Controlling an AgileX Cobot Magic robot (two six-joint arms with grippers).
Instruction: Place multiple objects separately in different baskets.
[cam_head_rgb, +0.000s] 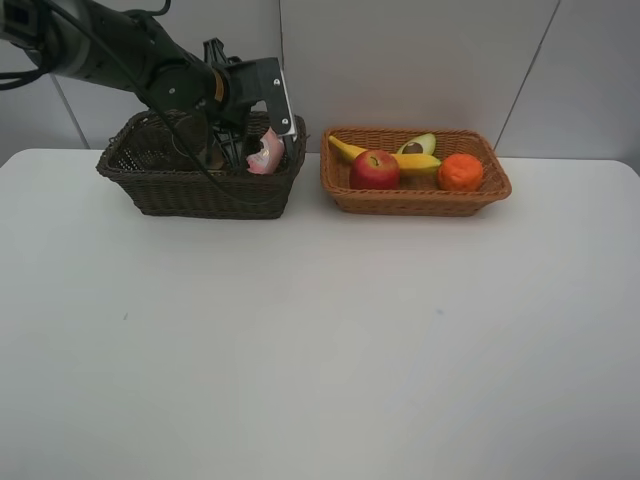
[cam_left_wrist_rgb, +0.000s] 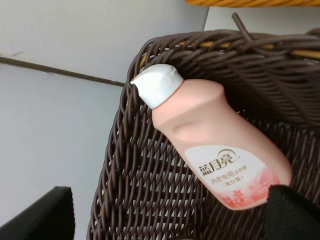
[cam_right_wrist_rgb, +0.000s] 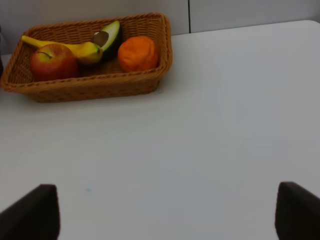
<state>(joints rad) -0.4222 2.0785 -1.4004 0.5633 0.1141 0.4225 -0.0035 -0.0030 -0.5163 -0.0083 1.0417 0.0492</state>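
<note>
The small pink bottle (cam_left_wrist_rgb: 215, 145) with a white cap (cam_left_wrist_rgb: 157, 86) leans in a corner of the dark brown basket (cam_left_wrist_rgb: 130, 190), its cap against the rim. My left gripper (cam_left_wrist_rgb: 170, 220) is open around the bottle's lower end, with one finger (cam_left_wrist_rgb: 292, 212) right beside the base. Seen from the high camera, the left gripper (cam_head_rgb: 270, 138) hangs over the right end of the dark basket (cam_head_rgb: 160, 195) with the bottle (cam_head_rgb: 265, 153) below it. The light basket (cam_head_rgb: 415, 203) holds the banana (cam_head_rgb: 415, 162), apple (cam_head_rgb: 375, 170), avocado (cam_head_rgb: 418, 146) and tangerine (cam_head_rgb: 460, 172). My right gripper (cam_right_wrist_rgb: 165, 215) is open over bare table.
The two baskets stand side by side at the back of the white table (cam_head_rgb: 320, 340), close to the wall. From the right wrist, the light basket (cam_right_wrist_rgb: 90, 87) with its fruit lies ahead of the gripper, at the far side of the table. The right arm is outside the high view.
</note>
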